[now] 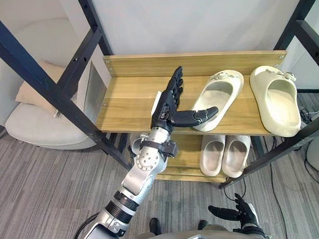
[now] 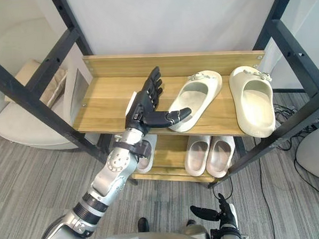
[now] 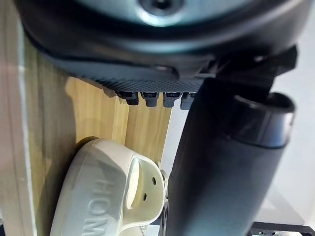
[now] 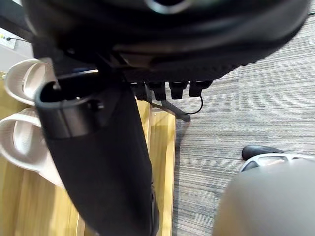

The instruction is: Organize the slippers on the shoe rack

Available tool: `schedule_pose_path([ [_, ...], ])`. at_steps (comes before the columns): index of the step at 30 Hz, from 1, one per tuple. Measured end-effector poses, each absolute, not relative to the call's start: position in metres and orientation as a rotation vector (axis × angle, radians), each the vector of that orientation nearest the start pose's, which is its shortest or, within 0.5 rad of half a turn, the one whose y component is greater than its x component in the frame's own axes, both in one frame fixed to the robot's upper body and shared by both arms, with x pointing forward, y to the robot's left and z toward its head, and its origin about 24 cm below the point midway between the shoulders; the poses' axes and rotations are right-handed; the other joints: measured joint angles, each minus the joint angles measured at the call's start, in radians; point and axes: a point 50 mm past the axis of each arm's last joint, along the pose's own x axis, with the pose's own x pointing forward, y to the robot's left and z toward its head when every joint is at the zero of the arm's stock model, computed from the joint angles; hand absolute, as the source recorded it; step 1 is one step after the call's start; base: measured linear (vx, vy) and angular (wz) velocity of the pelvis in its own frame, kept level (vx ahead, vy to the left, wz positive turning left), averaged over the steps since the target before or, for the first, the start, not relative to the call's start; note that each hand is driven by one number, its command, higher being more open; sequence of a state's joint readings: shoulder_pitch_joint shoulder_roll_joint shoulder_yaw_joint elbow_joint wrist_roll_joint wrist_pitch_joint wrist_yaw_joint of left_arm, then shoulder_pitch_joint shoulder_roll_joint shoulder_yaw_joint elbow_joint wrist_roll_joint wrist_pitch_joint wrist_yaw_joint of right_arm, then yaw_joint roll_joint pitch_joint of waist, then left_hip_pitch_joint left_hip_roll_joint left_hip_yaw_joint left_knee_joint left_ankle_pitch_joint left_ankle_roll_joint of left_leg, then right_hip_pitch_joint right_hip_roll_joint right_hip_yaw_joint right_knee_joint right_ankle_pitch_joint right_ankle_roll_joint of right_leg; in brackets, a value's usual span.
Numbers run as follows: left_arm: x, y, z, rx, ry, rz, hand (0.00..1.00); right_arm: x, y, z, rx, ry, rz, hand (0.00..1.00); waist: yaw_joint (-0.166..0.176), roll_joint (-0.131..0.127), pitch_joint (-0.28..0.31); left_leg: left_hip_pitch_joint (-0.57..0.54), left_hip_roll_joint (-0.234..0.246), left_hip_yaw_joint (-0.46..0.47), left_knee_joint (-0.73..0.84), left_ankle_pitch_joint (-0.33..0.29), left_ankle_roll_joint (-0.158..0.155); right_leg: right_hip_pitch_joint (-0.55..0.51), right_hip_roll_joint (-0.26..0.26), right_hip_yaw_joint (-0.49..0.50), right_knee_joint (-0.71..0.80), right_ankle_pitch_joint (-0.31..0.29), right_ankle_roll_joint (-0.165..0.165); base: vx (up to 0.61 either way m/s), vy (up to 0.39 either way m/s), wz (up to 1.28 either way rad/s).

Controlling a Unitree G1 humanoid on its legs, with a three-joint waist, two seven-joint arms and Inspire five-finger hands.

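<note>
Two cream slippers lie on the top wooden shelf (image 1: 132, 102) of the shoe rack. The left slipper (image 1: 218, 97) is angled, its heel toward the shelf's front edge; the right slipper (image 1: 275, 98) lies straighter at the shelf's right end. My left hand (image 1: 169, 105) is open above the shelf, fingers straight toward the back, thumb stretched to the angled slipper's heel; whether it touches is unclear. That cream slipper (image 3: 106, 191) also appears past the fingers in the left wrist view. A second beige pair (image 1: 225, 154) sits on the lower shelf. My right hand (image 1: 240, 211) hangs low, open.
Dark metal frame bars (image 1: 45, 85) cross on the left and another on the right (image 1: 299, 29). A pale armchair (image 1: 33, 112) stands left of the rack. Grey carpet floor (image 1: 40, 195) lies in front. A white wall backs the rack.
</note>
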State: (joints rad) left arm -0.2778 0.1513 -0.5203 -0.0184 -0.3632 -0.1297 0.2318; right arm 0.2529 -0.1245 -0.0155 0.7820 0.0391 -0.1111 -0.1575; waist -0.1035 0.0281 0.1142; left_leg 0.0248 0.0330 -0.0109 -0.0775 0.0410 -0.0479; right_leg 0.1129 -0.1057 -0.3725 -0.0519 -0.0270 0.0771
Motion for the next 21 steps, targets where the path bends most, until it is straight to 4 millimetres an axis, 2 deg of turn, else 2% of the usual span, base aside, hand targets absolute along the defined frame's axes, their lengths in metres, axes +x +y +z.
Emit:
schedule_pose_path([
  [9, 0.265, 0.041, 0.104, -0.199, -0.233, -0.411, 1.0, 0.091, -0.21, -0.14, -0.14, 0.904, -0.27, 1.0, 0.011, -0.003, -0.001, 0.008, -0.003, -0.001, -0.008, 0.003, 0.0, 0.015, 0.001, -0.005, -0.02, 0.008, 0.001, 0.0, 0.0, 0.0],
  [21, 0.265, 0.02, 0.1, -0.161, -0.218, -0.506, 1.0, 0.097, -0.207, -0.14, -0.141, 0.897, -0.26, 1.0, 0.015, -0.014, -0.003, 0.015, -0.007, -0.004, -0.008, 0.006, 0.003, 0.03, -0.001, -0.01, -0.033, 0.018, 0.003, 0.0, 0.001, 0.01],
])
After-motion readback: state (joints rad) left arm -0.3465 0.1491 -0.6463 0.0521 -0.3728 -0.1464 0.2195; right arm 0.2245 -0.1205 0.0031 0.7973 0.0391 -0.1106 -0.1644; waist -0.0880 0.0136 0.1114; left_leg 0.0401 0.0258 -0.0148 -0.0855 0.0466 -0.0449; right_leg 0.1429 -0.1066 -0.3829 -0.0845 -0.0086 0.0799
